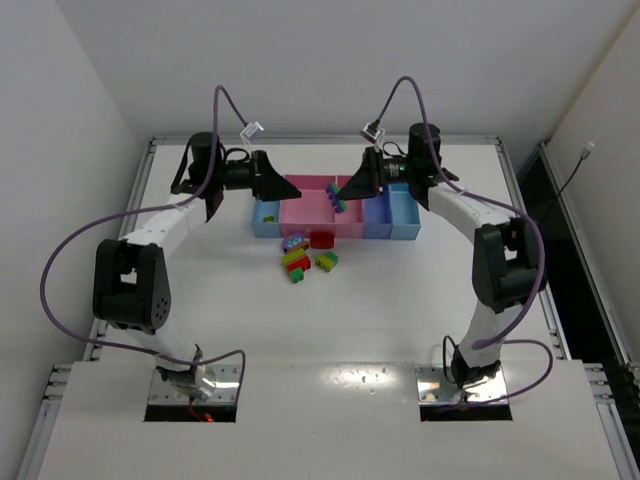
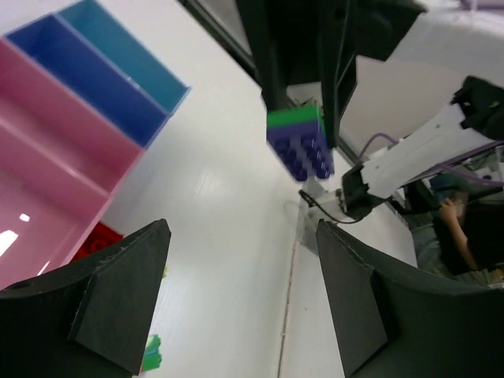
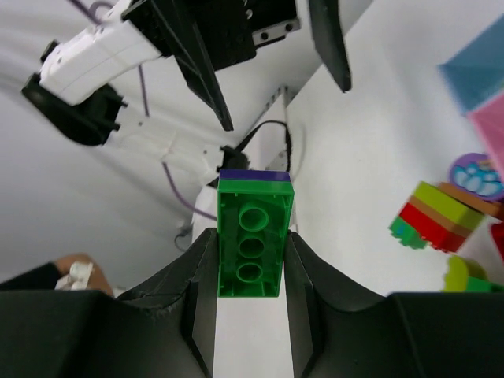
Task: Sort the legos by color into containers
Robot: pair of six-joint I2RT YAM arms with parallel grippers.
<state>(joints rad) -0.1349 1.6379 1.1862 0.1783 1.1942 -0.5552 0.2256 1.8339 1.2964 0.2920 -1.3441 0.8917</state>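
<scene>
My right gripper is shut on a green brick stacked on a purple one, held in the air above the pink bin. The same brick shows in the top view and hangs in front of the left wrist camera. My left gripper stands open with nothing between its fingers, above the left end of the containers. More legos lie loose on the table in front of the bins: a red one, a purple round one and a yellow-green one.
The bins run light blue, pink, periwinkle, light blue. A small yellow piece lies in the left light-blue bin. White walls enclose the table at the back and sides. Both grippers hang close together over the bins.
</scene>
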